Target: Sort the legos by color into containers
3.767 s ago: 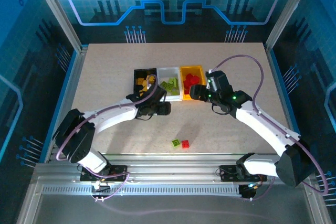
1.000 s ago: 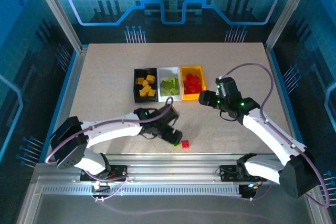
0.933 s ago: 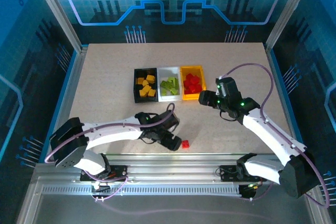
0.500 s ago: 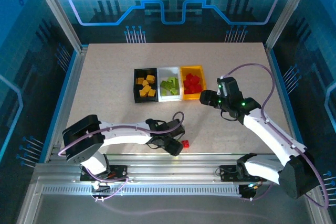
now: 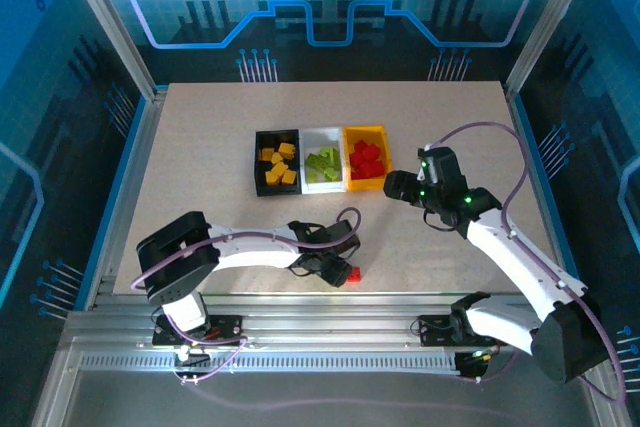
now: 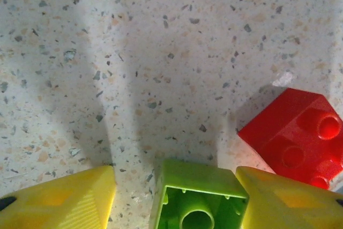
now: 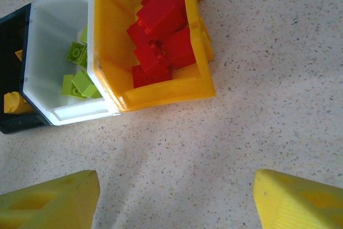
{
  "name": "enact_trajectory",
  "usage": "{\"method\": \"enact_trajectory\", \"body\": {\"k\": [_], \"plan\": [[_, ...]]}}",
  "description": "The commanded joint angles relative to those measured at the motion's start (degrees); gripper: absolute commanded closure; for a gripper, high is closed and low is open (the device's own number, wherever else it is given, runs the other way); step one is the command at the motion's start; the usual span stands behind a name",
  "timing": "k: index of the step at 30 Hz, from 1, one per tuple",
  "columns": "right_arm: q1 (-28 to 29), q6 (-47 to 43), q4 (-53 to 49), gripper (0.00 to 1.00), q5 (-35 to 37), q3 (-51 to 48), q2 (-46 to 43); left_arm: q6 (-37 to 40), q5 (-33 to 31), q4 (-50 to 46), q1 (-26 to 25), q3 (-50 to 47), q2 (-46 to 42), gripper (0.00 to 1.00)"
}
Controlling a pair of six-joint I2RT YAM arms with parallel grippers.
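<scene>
A lime green lego (image 6: pixel 197 197) lies hollow side up between the yellow fingers (image 6: pixel 59 202) of my left gripper (image 6: pixel 174 182). The right finger touches it, and a gap shows at the left one. A red lego (image 6: pixel 300 138) lies just to its right, also seen from above (image 5: pixel 353 273) beside my left gripper (image 5: pixel 335 269). The black container (image 5: pixel 258 161), white container (image 5: pixel 322 184) and yellow container (image 5: pixel 366 130) stand in a row mid-table. My right gripper (image 7: pixel 174 191) hangs open over bare table below the yellow container (image 7: pixel 161 94), near the container's right side (image 5: pixel 392 185).
The yellow bin holds red legos (image 7: pixel 161 30), the white bin (image 7: pixel 80 112) green ones (image 7: pixel 77 81), and the black bin (image 7: pixel 16 124) yellow ones (image 7: pixel 13 103). The table's near edge (image 5: pixel 330 293) runs just below the left gripper.
My left gripper has come down toward the near edge over the green lego, and its jaws have narrowed around it. The right arm has drifted slightly right.
</scene>
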Motion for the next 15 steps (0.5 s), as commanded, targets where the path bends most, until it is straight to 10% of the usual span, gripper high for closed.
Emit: {"method": "enact_trajectory", "body": {"k": [1,15], "plan": [[-1.06,-0.23,-0.39,0.23,-0.37,-0.64,-1.41,1.37,0.87,1.07,0.30,1.13,0.54,0.47],[-2.67,0.03,-0.28,0.23,-0.51,-0.88,-1.51,-4.35,-4.98,-4.35,7.45,5.72,-11.60,0.63]]}}
